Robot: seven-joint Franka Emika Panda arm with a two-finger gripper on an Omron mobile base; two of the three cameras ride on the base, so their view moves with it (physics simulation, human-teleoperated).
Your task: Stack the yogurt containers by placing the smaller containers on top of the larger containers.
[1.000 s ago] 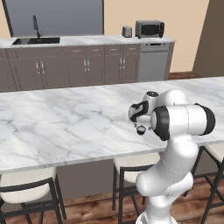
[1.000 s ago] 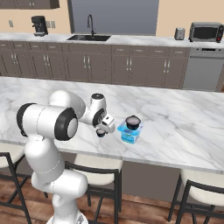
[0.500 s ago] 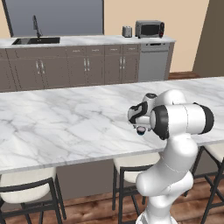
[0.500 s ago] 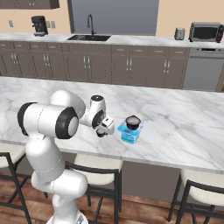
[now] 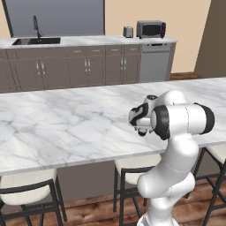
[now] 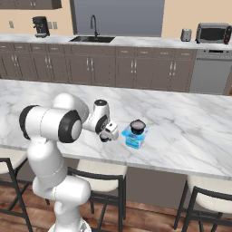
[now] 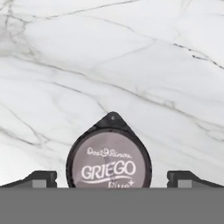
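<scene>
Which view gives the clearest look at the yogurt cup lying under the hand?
The hand view: the yogurt cup sits between the open jaws, grey lid facing the camera, GRIEGO readable. Both base views give at most a dark speck beneath the hand, too small to tell.

The white Franka arm rises from the base near the front of the scene, bends at its dark-banded elbow and reaches forward, with the wrist turned so the hand points down. In the right base view the gripper (image 6: 105, 138) hangs low at the end of the wrist, to the right of the elbow. In the hand view the two dark fingertips (image 7: 41, 179) stand wide apart, one at each side, with the jaws spread.
</scene>
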